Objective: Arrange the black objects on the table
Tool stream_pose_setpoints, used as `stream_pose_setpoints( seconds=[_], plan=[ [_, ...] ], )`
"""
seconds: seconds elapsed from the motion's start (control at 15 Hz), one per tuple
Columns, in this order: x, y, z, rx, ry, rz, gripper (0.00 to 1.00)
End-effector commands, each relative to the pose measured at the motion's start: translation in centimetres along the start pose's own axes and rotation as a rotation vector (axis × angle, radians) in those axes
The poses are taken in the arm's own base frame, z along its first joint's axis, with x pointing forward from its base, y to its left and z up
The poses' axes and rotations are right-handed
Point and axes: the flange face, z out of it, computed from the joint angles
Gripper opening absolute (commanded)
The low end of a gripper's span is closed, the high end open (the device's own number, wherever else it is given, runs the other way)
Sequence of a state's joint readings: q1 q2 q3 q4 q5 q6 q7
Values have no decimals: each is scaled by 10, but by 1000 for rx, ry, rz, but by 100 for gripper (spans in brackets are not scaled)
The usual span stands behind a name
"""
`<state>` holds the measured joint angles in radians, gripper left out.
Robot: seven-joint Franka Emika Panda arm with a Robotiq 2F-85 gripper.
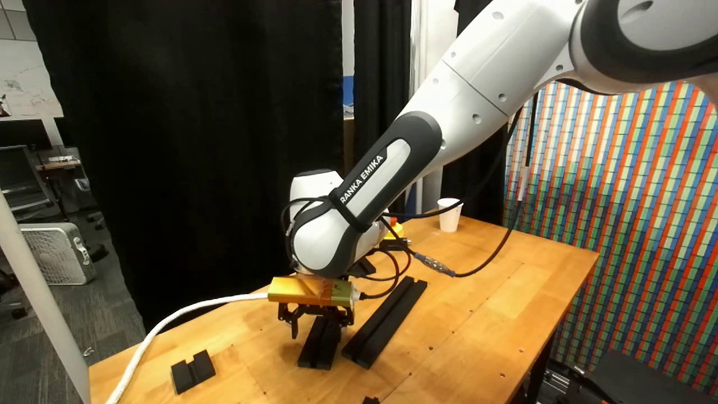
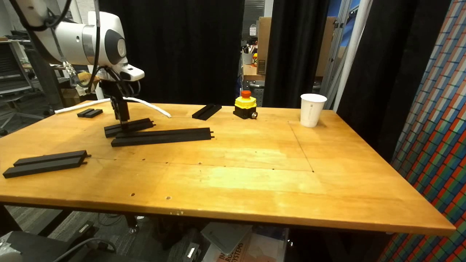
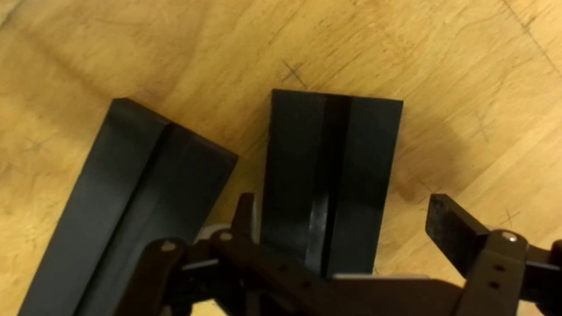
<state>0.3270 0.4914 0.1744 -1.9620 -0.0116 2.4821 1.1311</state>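
My gripper [image 3: 342, 197] is open, pointing down over a short grooved black block [image 3: 292, 166]. Its fingers straddle that block in the wrist view: a thin gap shows on the left, a wider one on the right. A longer black bar [image 3: 118, 193] lies slantwise to the left, with a wedge of bare wood between the two. On the wooden table [image 2: 255, 193], in an exterior view, more black objects lie apart: a small block [image 2: 90, 113], a bar near the front left [image 2: 45, 164] and a block at the back [image 2: 206, 111].
A red-and-yellow button on a black base [image 2: 245, 105] stands at the back of the table, with a white cup [image 2: 312, 111] to its right. A white cable [image 1: 168, 325] runs from the gripper across the table. Dark curtains hang behind.
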Motion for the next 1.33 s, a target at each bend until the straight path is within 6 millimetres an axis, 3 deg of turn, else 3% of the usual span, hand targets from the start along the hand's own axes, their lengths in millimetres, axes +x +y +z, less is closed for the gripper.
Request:
stream_pose_setpoints(
  seconds=[0.0, 1.27],
  plan=[
    [7, -15, 2, 17, -1, -18, 100],
    [23, -12, -12, -29, 12, -56, 100]
  ],
)
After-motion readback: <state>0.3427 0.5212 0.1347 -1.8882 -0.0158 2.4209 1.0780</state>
